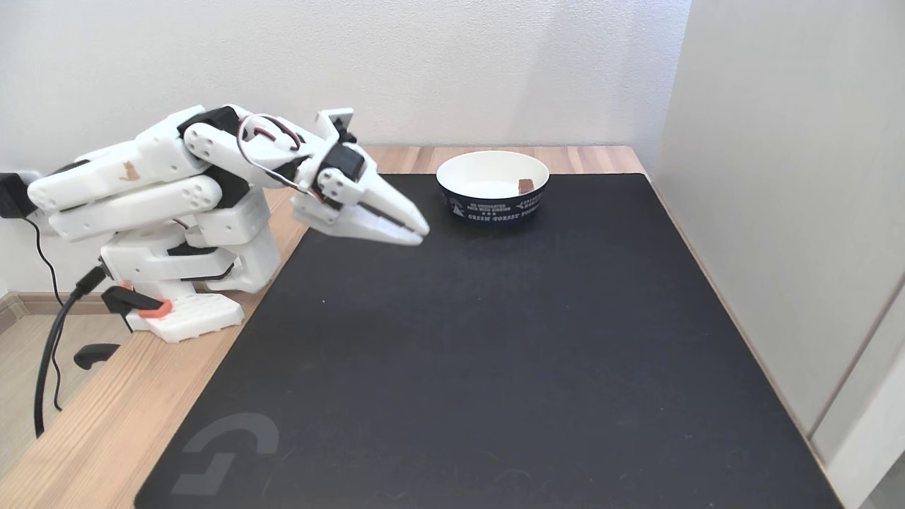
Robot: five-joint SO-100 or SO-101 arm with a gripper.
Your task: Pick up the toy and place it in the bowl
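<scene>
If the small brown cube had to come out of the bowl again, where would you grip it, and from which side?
Grip the brown cube across two opposite side faces, coming straight down from above. It sits inside the bowl, near the right part of the wall in the fixed view, so the rim blocks a sideways approach. Keep one finger clear of that wall.

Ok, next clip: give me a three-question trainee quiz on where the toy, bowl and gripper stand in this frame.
1. True or false: the toy lies inside the bowl.
2. The gripper is: A) shut and empty, B) holding the toy, C) inside the bowl.
3. What does the bowl stand on?

Key: 1. True. 2. A: the jaws look shut with nothing between them, left of the bowl in the fixed view. 3. The black mat.
</scene>
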